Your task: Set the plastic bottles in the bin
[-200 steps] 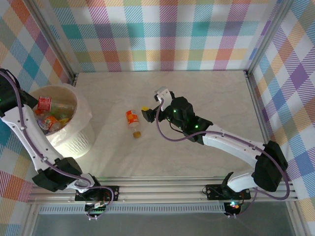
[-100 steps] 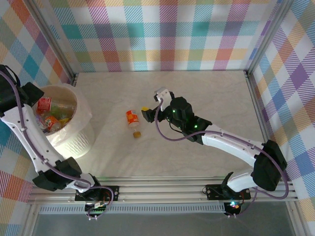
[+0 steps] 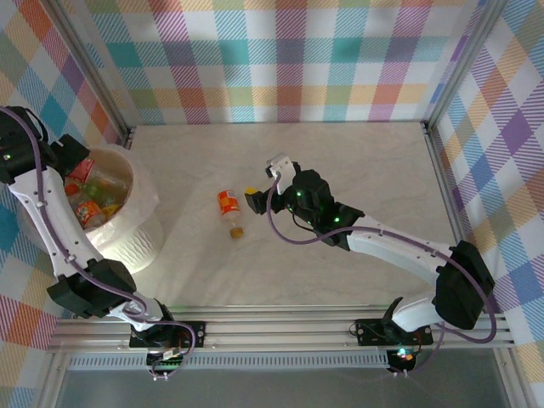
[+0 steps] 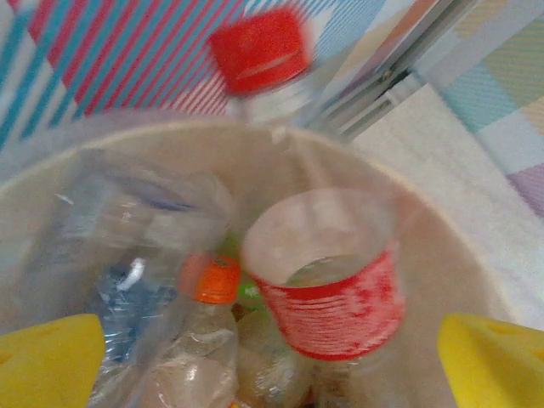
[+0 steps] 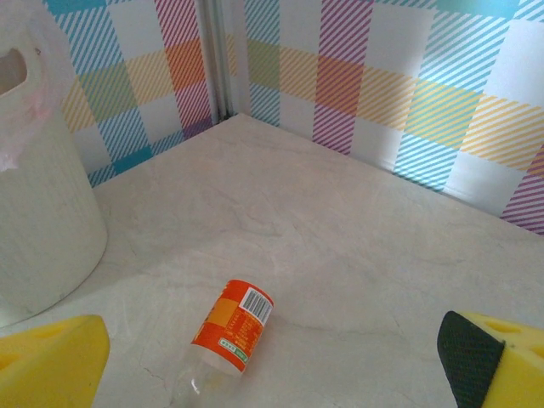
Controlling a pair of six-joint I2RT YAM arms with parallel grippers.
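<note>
A pale marbled table [image 3: 340, 246], walled in by bright plaid panels [image 3: 289, 59], is the whole of our workspace. We judge the task close to its end. The bin [image 3: 127, 242] at the left edge holds a heap of bottles [image 3: 89, 208], and we count one orange-label bottle [image 3: 229, 210] lying on its side out on the table.

The left gripper [image 3: 75, 163] hangs over the bin's mouth. In its wrist view the fingers are spread wide and touch nothing. A red-label bottle [image 4: 327, 289] sits between and just ahead of them, above the heap, with its red cap toward the camera and its base pointing away. It is blurred, so we cannot tell whether it is dropping or already resting on the others. Either way it is inside the rim, and we count it as delivered.

The right gripper [image 3: 262, 177] is well up over the middle of the table, its fingers likewise spread with nothing between them. The orange-label bottle lies just ahead of it and below, a little toward its left finger and apart from both. The bin stands well off to that gripper's left. What remains, as we read it, is for this gripper to come down around that bottle, close on it and carry it across to the bin.
</note>
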